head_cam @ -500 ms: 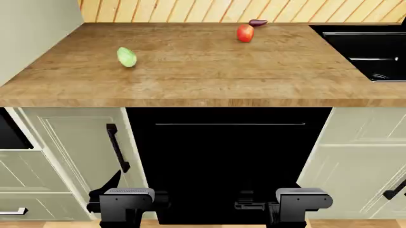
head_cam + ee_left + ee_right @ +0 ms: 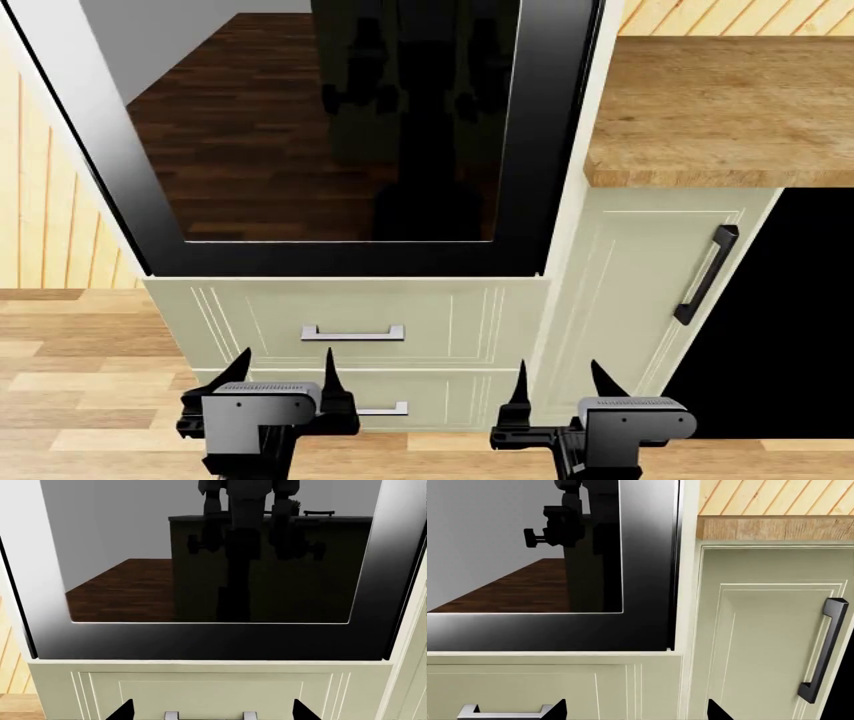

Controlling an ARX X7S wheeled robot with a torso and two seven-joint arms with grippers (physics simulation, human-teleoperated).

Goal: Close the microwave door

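Observation:
The microwave's glossy black glass front (image 2: pixel 334 130) is set in a tall cream cabinet and reflects me; it also fills the left wrist view (image 2: pixel 213 570) and part of the right wrist view (image 2: pixel 547 555). My left gripper (image 2: pixel 287 368) is open low in front of the drawers, its fingers spread with nothing between them (image 2: pixel 212 711). My right gripper (image 2: pixel 563 380) is open as well and holds nothing (image 2: pixel 637 711).
Below the black front are two cream drawers with metal handles, upper (image 2: pixel 352 331) and lower (image 2: pixel 387 408). To the right stand a cabinet door with a black handle (image 2: pixel 705 273), a wooden counter (image 2: pixel 707 100) and a black dishwasher front (image 2: pixel 787 320). Wooden floor (image 2: pixel 67 340) lies on the left.
The head view has swung left from the counter and dishwasher to the tall cabinet with the black glass front. Both grippers' fingers now stand up in view, spread.

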